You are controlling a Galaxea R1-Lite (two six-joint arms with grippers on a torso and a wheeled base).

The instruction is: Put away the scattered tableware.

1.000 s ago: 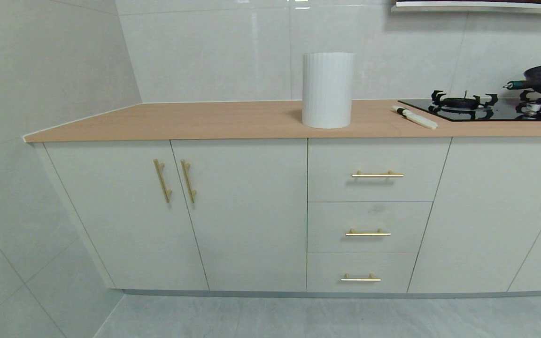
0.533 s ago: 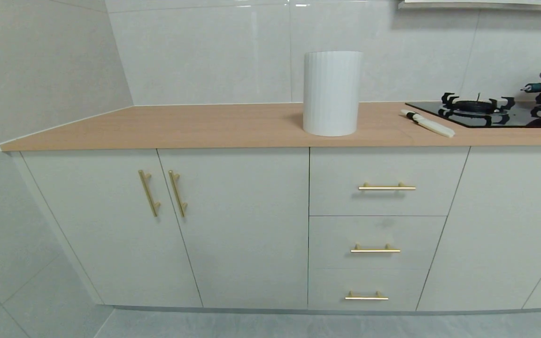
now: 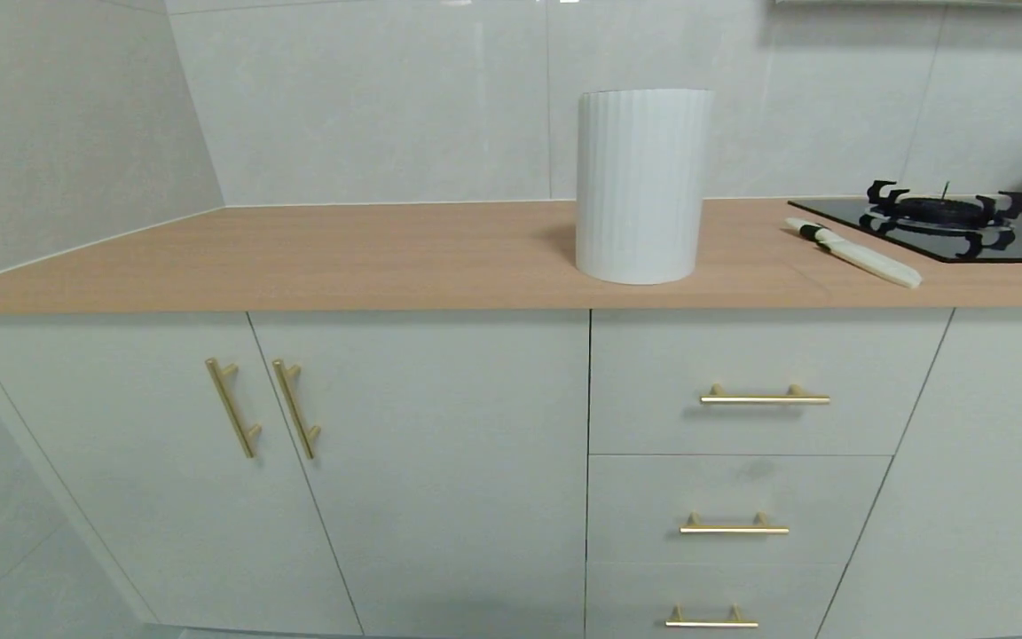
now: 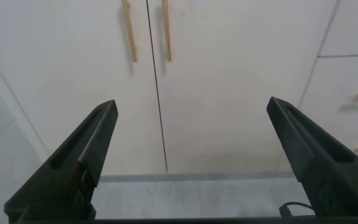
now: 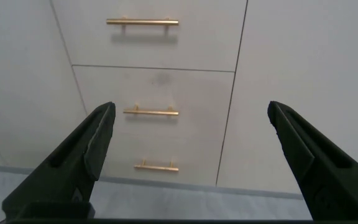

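Knife (image 3: pixel 852 252) lies on countertop (image 3: pixel 298 266), well apart from left gripper (image 4: pixel 191 104) and right gripper (image 5: pixel 191 107) (both gaping, empty).

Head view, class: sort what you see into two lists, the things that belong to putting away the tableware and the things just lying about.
Belong to the job:
knife, loose on the worktop
white ribbed canister, probably its holder

Just there:
gas hob
cupboard doors
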